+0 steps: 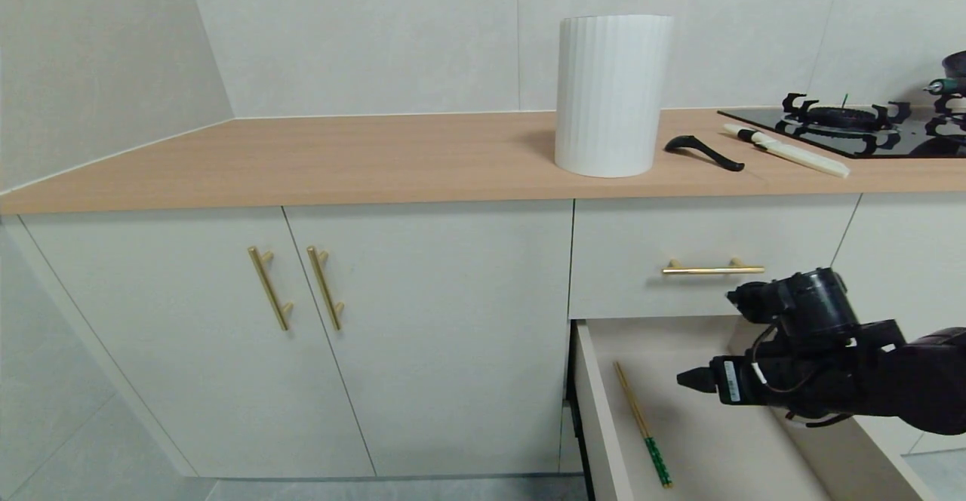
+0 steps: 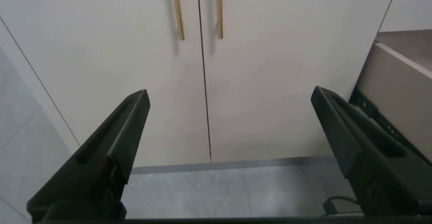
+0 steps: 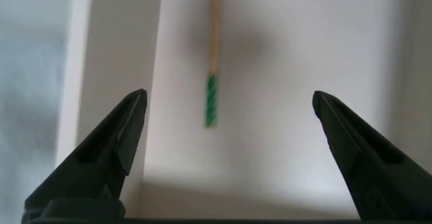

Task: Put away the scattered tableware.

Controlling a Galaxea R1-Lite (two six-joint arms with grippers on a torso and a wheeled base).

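Chopsticks (image 1: 641,422) are already in the open drawer (image 1: 596,410), with the right gripper (image 1: 683,379) over them, fingers spread and empty. The left gripper (image 2: 229,94) is spread too, facing the cabinet doors (image 2: 202,69). The black spoon (image 1: 702,152) and white knife (image 1: 789,152) are still on the counter (image 1: 339,154), so roughly a third done, I'd guess.

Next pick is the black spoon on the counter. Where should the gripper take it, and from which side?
Probably mid-handle on the black spoon, coming down from above, jaws across the slim handle. It lies flat on the countertop, and its bowl end sits near the white ribbed canister, leaving less room there.
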